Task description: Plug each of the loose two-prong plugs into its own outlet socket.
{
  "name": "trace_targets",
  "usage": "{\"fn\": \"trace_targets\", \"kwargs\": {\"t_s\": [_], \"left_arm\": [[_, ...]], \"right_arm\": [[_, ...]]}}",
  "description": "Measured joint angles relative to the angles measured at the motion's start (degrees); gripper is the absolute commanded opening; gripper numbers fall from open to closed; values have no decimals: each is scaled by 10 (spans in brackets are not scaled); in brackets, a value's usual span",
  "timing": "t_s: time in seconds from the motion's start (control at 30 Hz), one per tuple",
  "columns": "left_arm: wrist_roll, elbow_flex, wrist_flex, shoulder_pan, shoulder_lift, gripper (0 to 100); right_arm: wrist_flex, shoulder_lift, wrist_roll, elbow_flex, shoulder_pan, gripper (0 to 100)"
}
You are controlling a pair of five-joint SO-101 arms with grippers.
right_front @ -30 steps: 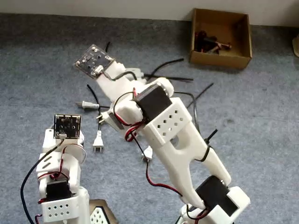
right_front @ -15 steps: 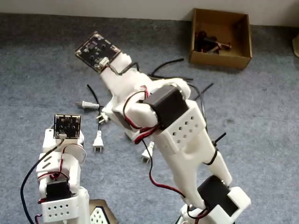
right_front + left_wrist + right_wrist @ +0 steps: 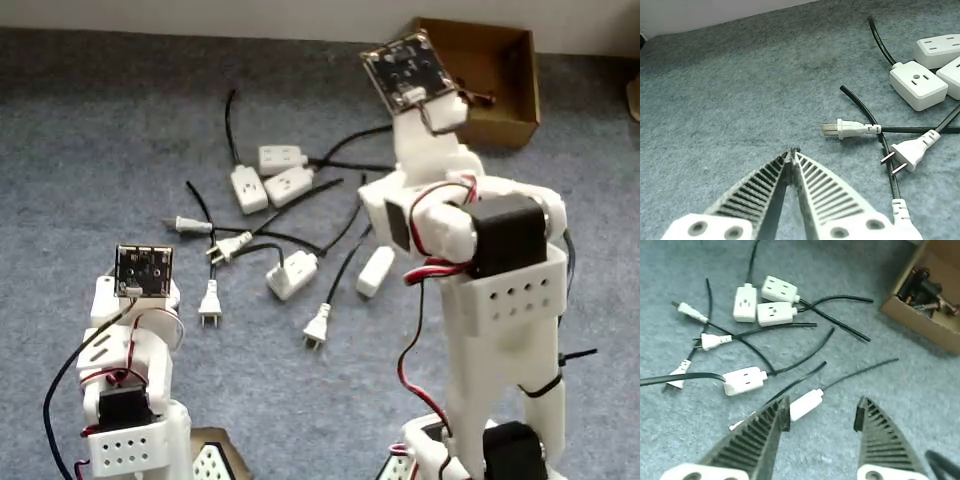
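Observation:
Several white outlet sockets on black cords lie on the grey carpet: three clustered at the back (image 3: 280,158) (image 3: 247,188) (image 3: 290,185), one in the middle (image 3: 292,274) and a narrower one (image 3: 376,270) beside my right arm. Loose two-prong plugs lie around them (image 3: 190,226) (image 3: 228,246) (image 3: 209,302) (image 3: 317,328). My left gripper (image 3: 792,151) is shut and empty, low over bare carpet a short way from two plugs (image 3: 847,129) (image 3: 907,155). My right gripper (image 3: 821,413) hangs open and empty above the narrow socket (image 3: 806,404).
A cardboard box (image 3: 520,95) with dark parts stands at the back right, behind the right arm. Black cords cross between the sockets (image 3: 345,160). Bare carpet stretches along the far left and the right side.
My right arm has swung from the back left, over the sockets, to the right side and risen, uncovering the sockets and plugs. The left arm has not moved.

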Motion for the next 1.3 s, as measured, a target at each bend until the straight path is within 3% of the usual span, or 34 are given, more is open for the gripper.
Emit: {"fn": "trace_targets", "kwargs": {"t_s": [0.13,0.3,0.43,0.63,0.9,1.3], "left_arm": [[-22,0,0,16,0,8],[-24,0,1,27,0,11],[-33,0,14,45,0,61],[-57,-1,40,70,0,129],[-58,-62,126,130,0,130],[-59,-163,187,191,29,130]], "right_arm": [[-91,-76,-4,165,52,202],[-229,-195,-4,412,74,202],[-275,-242,-4,555,82,202],[-292,-244,-4,573,109,202],[-340,-197,-29,579,113,202],[-418,-160,-29,636,149,202]]}}
